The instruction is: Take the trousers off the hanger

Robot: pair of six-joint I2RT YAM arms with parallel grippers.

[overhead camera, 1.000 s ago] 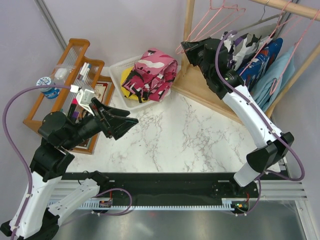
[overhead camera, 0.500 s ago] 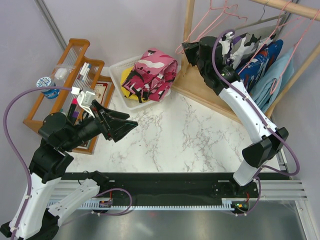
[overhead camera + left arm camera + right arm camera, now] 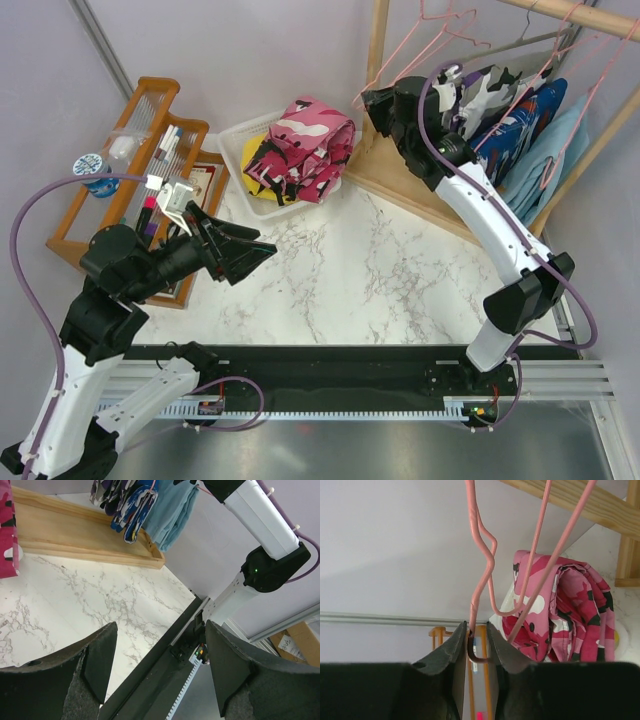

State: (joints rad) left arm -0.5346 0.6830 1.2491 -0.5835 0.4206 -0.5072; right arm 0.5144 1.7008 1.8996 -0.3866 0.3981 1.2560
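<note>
The pink camouflage trousers point(image 3: 300, 148) lie folded in a white basket point(image 3: 232, 138), on top of the yellow trousers point(image 3: 262, 192). In the right wrist view they point(image 3: 570, 615) show behind the wire. An empty pink hanger point(image 3: 412, 48) hangs from the rail at the back. My right gripper point(image 3: 370, 98) is at its lower corner, jaws slightly open, and the hanger's bend point(image 3: 480, 555) sits in the gap of that gripper point(image 3: 476, 630), against the left finger. My left gripper point(image 3: 262, 247) hovers open over the table's left side, nothing between its jaws point(image 3: 160, 627).
A purple-white camouflage garment point(image 3: 490, 85), a blue patterned one point(image 3: 525, 115) and a light blue one point(image 3: 560, 140) hang on the wooden rack, whose base point(image 3: 400, 170) lies on the marble table. A wooden organiser point(image 3: 140, 140) with bottles stands at the left.
My right gripper's jaws have parted a little around the hanger's corner, and the arm has moved slightly down. The left arm has barely moved.
</note>
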